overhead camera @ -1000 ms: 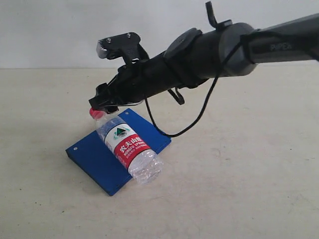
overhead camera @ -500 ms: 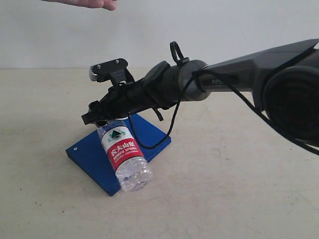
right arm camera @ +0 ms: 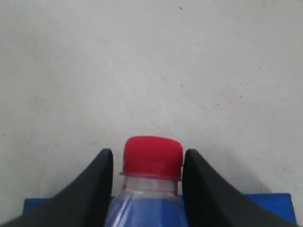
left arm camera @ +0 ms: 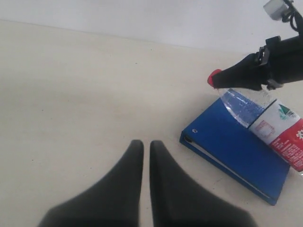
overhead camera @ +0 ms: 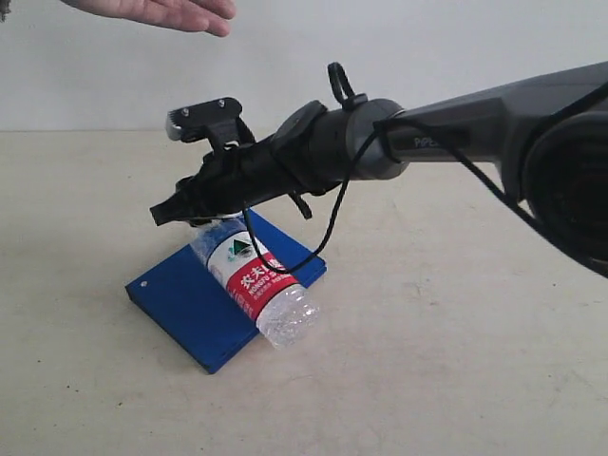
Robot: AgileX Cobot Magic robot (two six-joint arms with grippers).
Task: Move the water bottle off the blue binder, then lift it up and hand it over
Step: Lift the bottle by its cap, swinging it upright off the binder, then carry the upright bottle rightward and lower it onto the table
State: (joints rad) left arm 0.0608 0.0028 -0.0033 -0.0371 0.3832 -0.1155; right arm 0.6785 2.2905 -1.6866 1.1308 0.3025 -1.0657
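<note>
- Water bottle (overhead camera: 255, 283) at the right claw (overhead camera: 163, 213): neck between both fingers, which are still closing on it, red cap (right arm camera: 152, 150) poking out past the tips.
- Cap end down low at the claw, fat end pointing away from it, out past the edge of the blue binder (overhead camera: 176, 302).
- Fat end maybe leaning on the binder's edge, maybe just off it; too hard to tell.
- Blue binder lying flat on the table (overhead camera: 437, 370), right under the claw.
- First job, getting the bottle off the binder: barely begun, by the look of it.
- Left to do: pull the bottle clear of the binder, lift it up, pass it over.
- Open hand (overhead camera: 166, 13) held out high above the claw, well apart from it, maybe ready to take the bottle.
- Left claw (left arm camera: 143, 145) off to the side, away from the bottle, fingers pressed close together, nothing between them.
</note>
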